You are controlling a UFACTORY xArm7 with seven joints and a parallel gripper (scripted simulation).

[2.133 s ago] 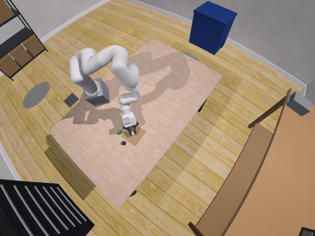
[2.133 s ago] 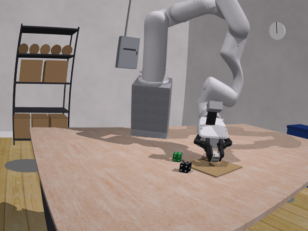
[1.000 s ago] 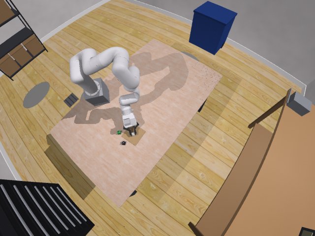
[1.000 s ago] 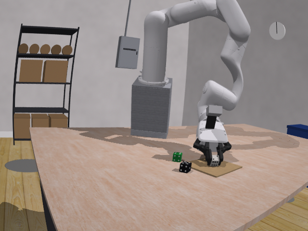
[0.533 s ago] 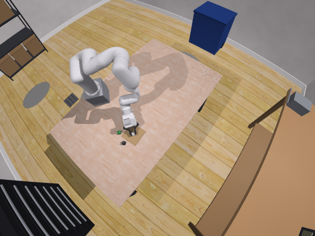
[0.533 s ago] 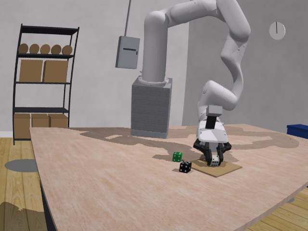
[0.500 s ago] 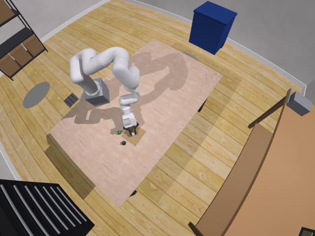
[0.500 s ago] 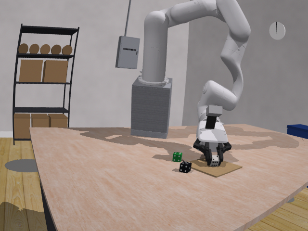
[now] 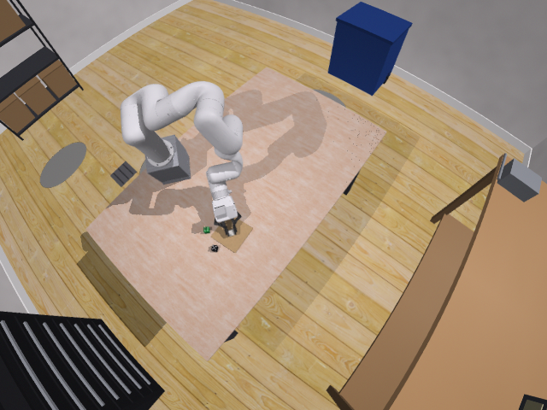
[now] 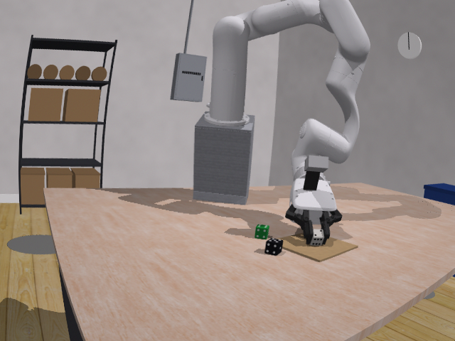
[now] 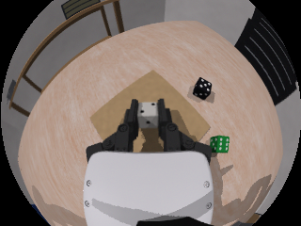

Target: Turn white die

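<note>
Down at the table, the gripper (image 10: 315, 231) is closed part-way on the white die (image 10: 316, 237), its two black fingers standing narrow and pressing the die's opposite sides, so the cube sits pinched between the fingertips. From the wrist view the die (image 11: 149, 113) shows a pale upper face with a few dark pips visible on the side turned toward the camera, and in the exterior view several pips show on its front face; which number is uppermost cannot be read. The die is low over the brown mat (image 10: 334, 250), at or just above its surface, and whether it actually touches the mat cannot be told. The mat lies flat on the table (image 10: 183, 278), a thin tan square with the gripper above its middle part. Just off the mat's near-left edge sits the black die (image 10: 274, 246), resting flat on the table and apart from the mat. Behind it and a little further left, the green die (image 10: 261, 231) also rests flat on the table, apart from the black one and from the mat; its top number is too small to read. The gripper's white body points straight down from the arm (image 10: 341, 73), which bends up and back to a grey pedestal (image 10: 205, 176) standing at the rear of the table. Beyond the table, a black shelf rack (image 10: 23, 121) with brown boxes stands by the wall.
</note>
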